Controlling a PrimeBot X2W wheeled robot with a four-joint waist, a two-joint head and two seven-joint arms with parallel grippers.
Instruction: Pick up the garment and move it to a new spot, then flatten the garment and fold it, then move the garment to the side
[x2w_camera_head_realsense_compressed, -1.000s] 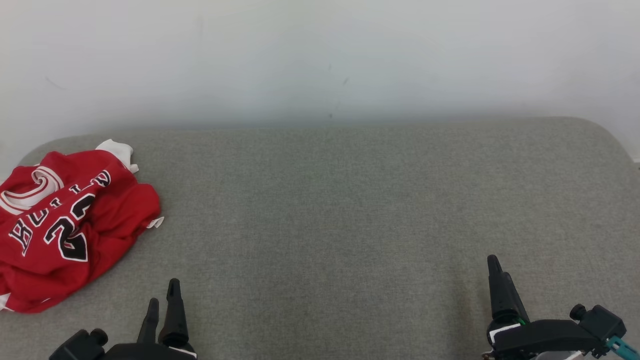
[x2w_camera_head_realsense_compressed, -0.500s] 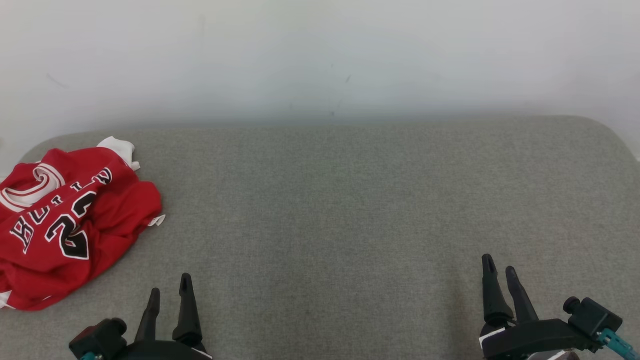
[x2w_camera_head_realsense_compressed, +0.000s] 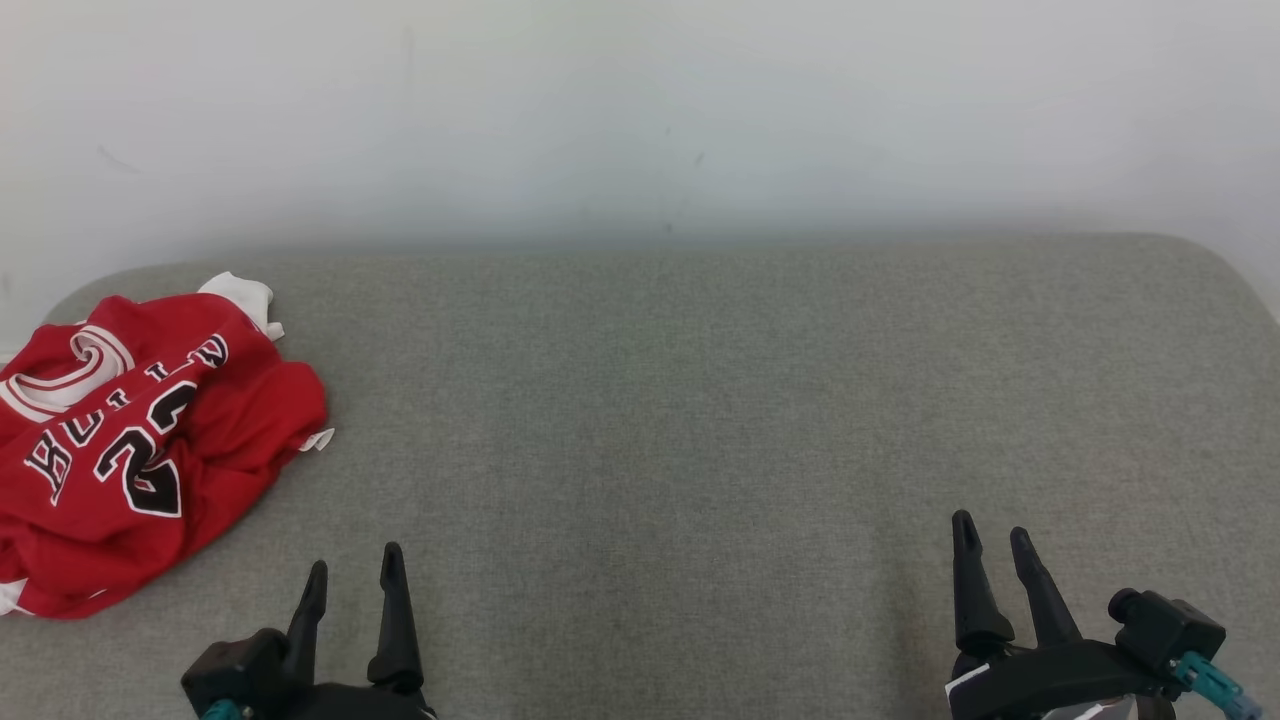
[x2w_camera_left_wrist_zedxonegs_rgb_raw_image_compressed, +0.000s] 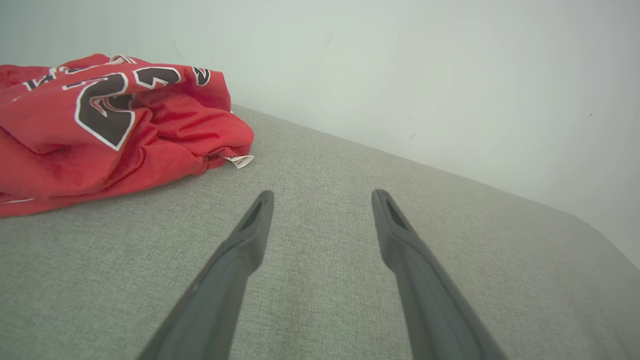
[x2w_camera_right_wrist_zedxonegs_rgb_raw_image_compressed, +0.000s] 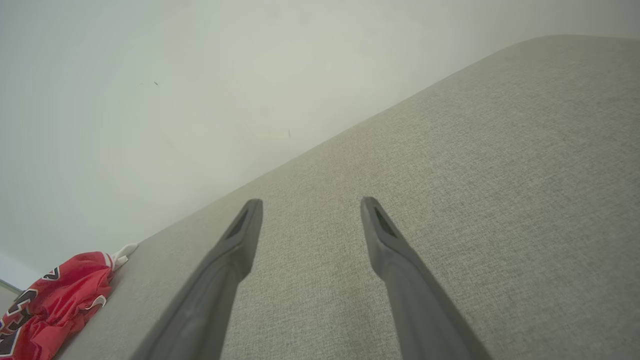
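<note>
Garment (x2w_camera_head_realsense_compressed: 140, 440), crumpled red jersey, black numerals, white trim

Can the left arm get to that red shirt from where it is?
Probably yes. The left gripper, jaws open, hovers over the bare grey surface, and nothing lies between it and the crumpled red jersey further to its left.

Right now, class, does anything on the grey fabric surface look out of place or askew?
The red jersey with black-and-white lettering lies crumpled in a heap at the left edge of the grey fabric surface, its number creased and a white tag poking out.
</note>
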